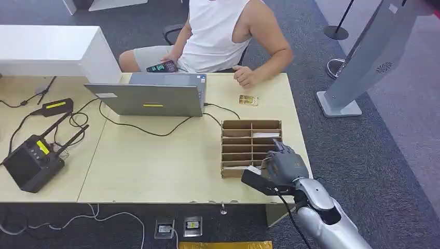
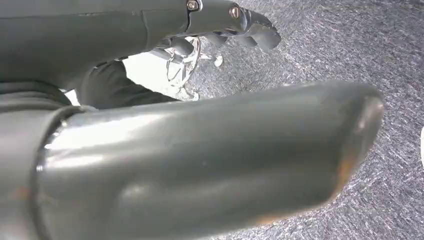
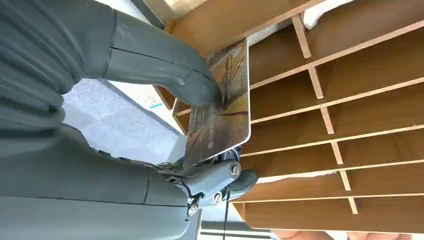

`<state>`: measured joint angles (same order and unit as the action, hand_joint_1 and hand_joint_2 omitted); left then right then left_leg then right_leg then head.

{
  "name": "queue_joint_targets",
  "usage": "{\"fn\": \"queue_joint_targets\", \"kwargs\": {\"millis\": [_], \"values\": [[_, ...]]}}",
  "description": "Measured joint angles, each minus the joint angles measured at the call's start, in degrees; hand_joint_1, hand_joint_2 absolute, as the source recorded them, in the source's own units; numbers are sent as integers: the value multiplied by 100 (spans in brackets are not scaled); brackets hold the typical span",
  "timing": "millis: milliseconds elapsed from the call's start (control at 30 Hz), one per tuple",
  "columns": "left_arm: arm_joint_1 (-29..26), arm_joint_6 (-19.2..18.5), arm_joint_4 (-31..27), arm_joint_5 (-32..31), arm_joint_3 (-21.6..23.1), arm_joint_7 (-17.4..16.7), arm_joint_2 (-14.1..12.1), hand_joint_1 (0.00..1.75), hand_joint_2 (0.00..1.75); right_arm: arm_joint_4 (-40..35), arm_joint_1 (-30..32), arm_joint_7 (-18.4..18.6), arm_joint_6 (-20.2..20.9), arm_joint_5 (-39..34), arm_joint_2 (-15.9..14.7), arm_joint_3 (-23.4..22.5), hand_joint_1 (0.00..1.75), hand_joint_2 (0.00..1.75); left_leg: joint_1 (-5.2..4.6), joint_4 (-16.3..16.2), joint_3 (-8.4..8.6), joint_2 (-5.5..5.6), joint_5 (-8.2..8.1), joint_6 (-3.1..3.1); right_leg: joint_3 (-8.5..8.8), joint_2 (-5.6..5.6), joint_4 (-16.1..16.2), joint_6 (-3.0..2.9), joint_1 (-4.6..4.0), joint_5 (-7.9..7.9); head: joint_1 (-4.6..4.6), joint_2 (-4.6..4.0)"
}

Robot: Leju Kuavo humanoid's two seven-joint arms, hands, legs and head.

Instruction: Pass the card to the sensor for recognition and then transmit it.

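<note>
My right hand (image 1: 283,165) is over the near right part of a wooden slotted card box (image 1: 251,125) on the table. In the right wrist view it pinches a card (image 3: 222,120) with an autumn-tree picture between the thumb (image 3: 165,70) and the fingers (image 3: 225,177), just above the box's compartments (image 3: 350,100). A small gold sensor pad (image 1: 248,100) lies on the table beyond the box, near a seated person's hand (image 1: 243,77). The left wrist view looks down at grey carpet past my left hand's thumb (image 2: 200,165), its fingers (image 2: 250,27) slightly curled and holding nothing.
A grey laptop (image 1: 148,96) with its cable stands at the table's middle back. A black controller with antennas (image 1: 33,158) lies at the left. The person in a white top (image 1: 218,31) sits behind the table holding a phone (image 1: 162,66). A grey kiosk stand (image 1: 363,62) is at the right.
</note>
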<state>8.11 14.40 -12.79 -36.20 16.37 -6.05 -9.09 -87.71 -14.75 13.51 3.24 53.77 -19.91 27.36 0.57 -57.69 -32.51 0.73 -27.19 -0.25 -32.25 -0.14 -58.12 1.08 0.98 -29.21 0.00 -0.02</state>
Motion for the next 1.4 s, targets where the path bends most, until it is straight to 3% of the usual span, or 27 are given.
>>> {"fn": "queue_joint_targets", "kwargs": {"millis": [233,433,700,967,1167,1400], "values": [[-2,0,0,-28,-81,55,20,0,0,20,-285,-291,-230,131,33,-177,175,175,-1,0,1,0,1,0,1,3,-1,1,1,2,-2,0],[-2,2,0,-151,-81,129,22,0,0,20,-1126,-689,-475,328,68,-569,175,175,-1,-1,2,-1,3,-1,1,3,-1,2,1,5,-2,0],[-8,4,0,-269,-81,201,26,0,0,46,-1637,-857,-761,380,122,-892,175,175,-1,-1,-7,1,3,-1,-4,-1,-2,2,1,4,-2,0],[15,-33,-4,-407,-76,221,46,0,0,190,-2535,-1012,-901,356,212,-1121,175,175,-1,-1,-6,1,4,-1,-4,-2,-2,2,1,4,-4,0],[126,-161,-9,-581,-74,221,57,0,0,705,-2943,-1288,-1135,308,361,-1119,175,175,0,-1,-10,2,4,-2,-5,-3,-3,2,0,4,-2,0],[306,-339,-24,-769,-68,177,74,0,0,2401,-3372,-1602,-1832,330,643,-1010,175,175,0,-1,-7,13,6,0,0,-15,-3,2,0,4,0,0]]}}
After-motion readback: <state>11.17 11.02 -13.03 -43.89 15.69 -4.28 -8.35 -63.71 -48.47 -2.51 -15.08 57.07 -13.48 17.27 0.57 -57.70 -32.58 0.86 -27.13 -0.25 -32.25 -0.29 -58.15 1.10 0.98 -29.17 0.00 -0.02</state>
